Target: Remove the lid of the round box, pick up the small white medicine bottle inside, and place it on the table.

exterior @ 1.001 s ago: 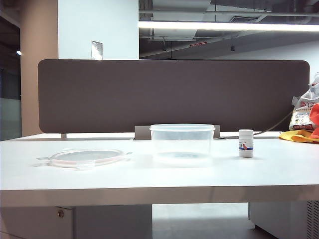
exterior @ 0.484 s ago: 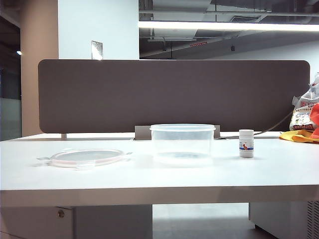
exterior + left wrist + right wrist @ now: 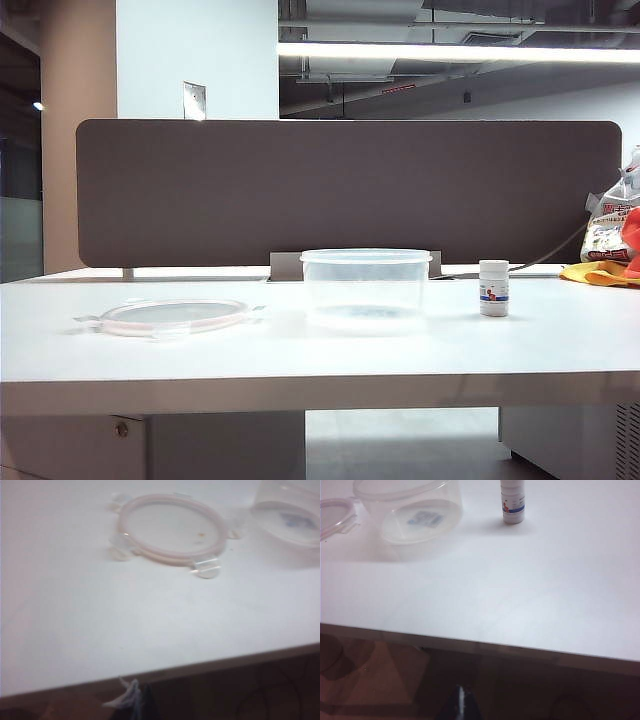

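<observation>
We see the white table (image 3: pixel 300 350) bearing the open round box (image 3: pixel 366 288) at its middle, the lid (image 3: pixel 172 316) lying flat well to its left, and the small white medicine bottle (image 3: pixel 493 288) upright near its right. The left gripper (image 3: pixel 135 702) and right gripper (image 3: pixel 462 705) hang off the table's front edge, both pressed together and empty.

Left gripper (image 3: pixel 134 700), dark closed fingertips with frayed white threads at the tip, right gripper (image 3: pixel 462 702), dark narrow fingertips, thin pale seam between
</observation>
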Robot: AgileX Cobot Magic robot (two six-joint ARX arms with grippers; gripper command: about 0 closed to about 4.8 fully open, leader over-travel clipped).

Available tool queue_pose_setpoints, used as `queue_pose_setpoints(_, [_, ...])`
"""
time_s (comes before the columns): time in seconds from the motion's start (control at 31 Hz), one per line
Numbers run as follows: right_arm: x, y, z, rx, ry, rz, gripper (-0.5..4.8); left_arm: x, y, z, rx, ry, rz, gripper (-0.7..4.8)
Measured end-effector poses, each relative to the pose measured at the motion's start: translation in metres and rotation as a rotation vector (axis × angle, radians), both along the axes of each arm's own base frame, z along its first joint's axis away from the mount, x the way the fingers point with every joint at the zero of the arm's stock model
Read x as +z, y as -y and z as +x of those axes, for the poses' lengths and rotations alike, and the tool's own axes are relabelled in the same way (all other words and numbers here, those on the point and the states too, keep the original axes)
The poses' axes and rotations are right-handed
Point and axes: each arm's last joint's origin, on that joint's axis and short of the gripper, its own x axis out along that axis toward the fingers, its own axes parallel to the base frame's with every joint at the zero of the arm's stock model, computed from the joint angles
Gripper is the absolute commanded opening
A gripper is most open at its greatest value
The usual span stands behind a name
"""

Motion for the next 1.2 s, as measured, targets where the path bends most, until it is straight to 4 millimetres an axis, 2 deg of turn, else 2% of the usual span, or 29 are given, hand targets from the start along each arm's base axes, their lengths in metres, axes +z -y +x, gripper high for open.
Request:
queue_pose_setpoints(0.29, [0.0, -0.001, 0.0, 0.022, -0.002, 0.011, -0.06, 0.001, 0.003, 0.0, -0.085, -0.002, -0.051, -0.06])
queue_pose_setpoints(0.9, [0.001, -0.001, 0.0, 0.018, 0.0, 0.031, -0.06, 0.001, 0.003, 0.0, -0.088, 0.003, -0.036, -0.05])
queue_pose_setpoints(1.03, [0.001, -0.001, 0.0, 0.018, 0.0, 0.031, -0.05, 0.002, -0.002, 0.003, -0.039, 0.073, 0.049, -0.05])
queue_pose_setpoints(1.2, [0.001, -0.001, 0.0, 0.018, 0.0, 0.031, -0.05, 0.006, -0.015, 0.012, 0.113, 0.253, 0.076, -0.05])
